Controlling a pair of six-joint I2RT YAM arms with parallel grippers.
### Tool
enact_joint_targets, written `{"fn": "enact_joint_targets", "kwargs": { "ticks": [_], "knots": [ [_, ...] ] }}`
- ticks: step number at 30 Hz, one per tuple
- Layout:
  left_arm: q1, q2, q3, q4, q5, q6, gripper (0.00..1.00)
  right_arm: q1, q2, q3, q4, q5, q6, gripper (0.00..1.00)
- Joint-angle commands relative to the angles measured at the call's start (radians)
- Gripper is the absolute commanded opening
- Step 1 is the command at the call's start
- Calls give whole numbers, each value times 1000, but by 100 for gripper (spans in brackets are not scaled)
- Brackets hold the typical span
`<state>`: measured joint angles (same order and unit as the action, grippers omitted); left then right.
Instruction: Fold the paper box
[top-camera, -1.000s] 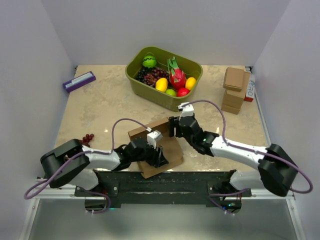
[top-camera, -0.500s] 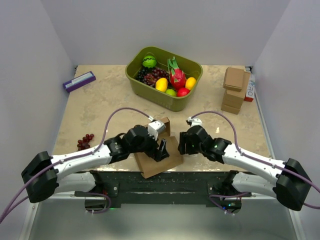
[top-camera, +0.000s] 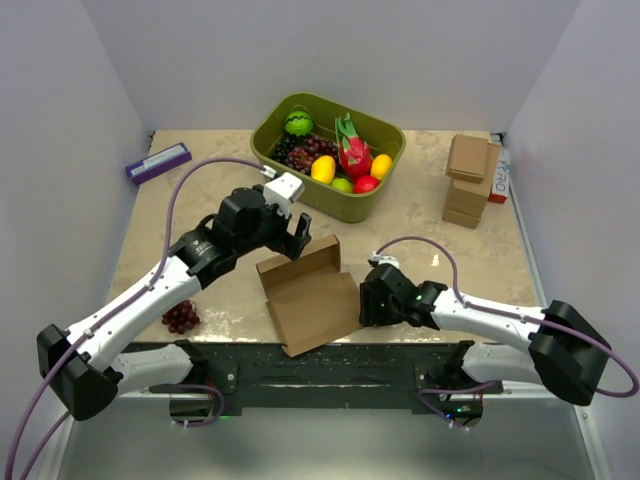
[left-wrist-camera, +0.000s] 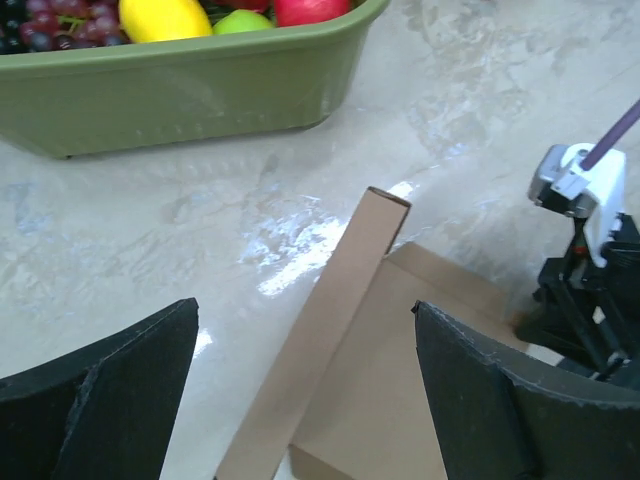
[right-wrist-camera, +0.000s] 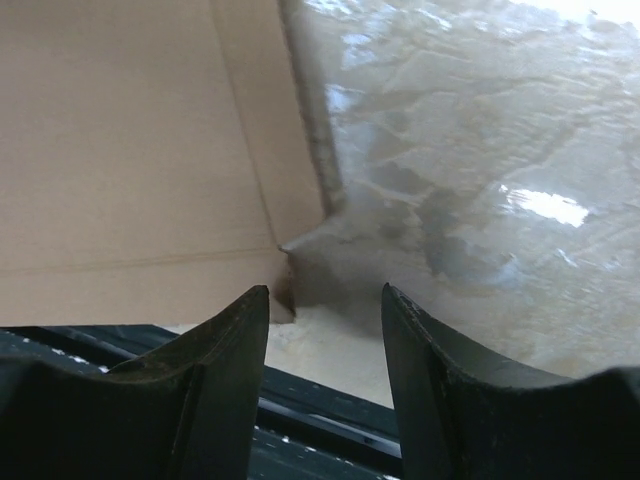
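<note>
On the table (top-camera: 180, 210), the box (top-camera: 312, 300) sits open at the near edge, rear flap (left-wrist-camera: 335, 310) up: push that flap forward with your wide-open left gripper (top-camera: 299, 229) and brace the right edge with the open right gripper (right-wrist-camera: 325, 330).

We see the paper box (top-camera: 312, 300) whole from high above, and closely from both wrists: left over its far flap, right at its right edge.

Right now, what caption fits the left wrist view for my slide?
Open left gripper hovers over the raised flap of the paper box, green fruit basket behind.
</note>
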<state>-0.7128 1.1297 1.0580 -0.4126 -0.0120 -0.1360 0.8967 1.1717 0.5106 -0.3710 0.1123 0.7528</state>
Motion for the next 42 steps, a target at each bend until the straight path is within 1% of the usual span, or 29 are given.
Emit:
{"fn": "enact_joint_targets", "kwargs": {
  "ticks": [1,4,8,12,13,15,16,17,18,20,21,22,24,27,29,30,33,36,39,41,42],
  "knots": [
    [9,4,-26,15,-60,85,93,31,54,35,-8,20,31,51],
    [9,7,-82,60,-94,96,93,41,66,46,-13,38,37,51],
    [9,22,-162,123,-102,98,93,48,112,78,-43,35,52,41],
    [10,53,-159,113,-92,93,93,61,129,111,-126,46,49,21],
    [9,48,-161,115,-89,93,93,62,129,124,-138,41,46,10],
    [10,26,-167,127,-77,99,93,62,125,153,-196,40,26,3],
    [10,15,-173,130,-74,102,93,62,125,199,-227,58,19,0],
    [9,5,-176,138,-72,113,93,62,123,225,-261,69,4,0],
    [10,-17,-181,144,-72,118,93,62,123,255,-329,78,-4,0],
    [10,-45,-194,161,-75,131,93,59,134,347,-400,95,-47,0],
    [10,-51,-196,164,-75,131,93,61,143,382,-472,101,-64,0],
    [10,-57,-202,166,-77,131,93,61,164,452,-508,108,-79,0],
    [10,-68,-207,169,-89,131,93,61,201,526,-613,125,-128,0],
    [10,-71,-208,167,-112,131,94,61,270,676,-713,81,-199,0],
    [10,-64,-211,166,-111,131,94,59,322,730,-765,53,-254,0],
    [10,-61,-211,163,-117,157,93,59,338,777,-814,41,-268,0],
    [10,-56,-211,155,-179,154,93,57,371,850,-903,55,-303,0],
    [10,-61,-220,158,-200,153,94,51,382,893,-945,64,-310,0],
    [10,-48,-225,161,-200,156,93,51,388,916,-951,44,-306,0],
    [10,-32,-224,159,-184,150,94,51,390,922,-948,41,-306,0],
    [10,-27,-225,161,-155,150,94,51,391,925,-947,41,-305,0]
  ]
}}
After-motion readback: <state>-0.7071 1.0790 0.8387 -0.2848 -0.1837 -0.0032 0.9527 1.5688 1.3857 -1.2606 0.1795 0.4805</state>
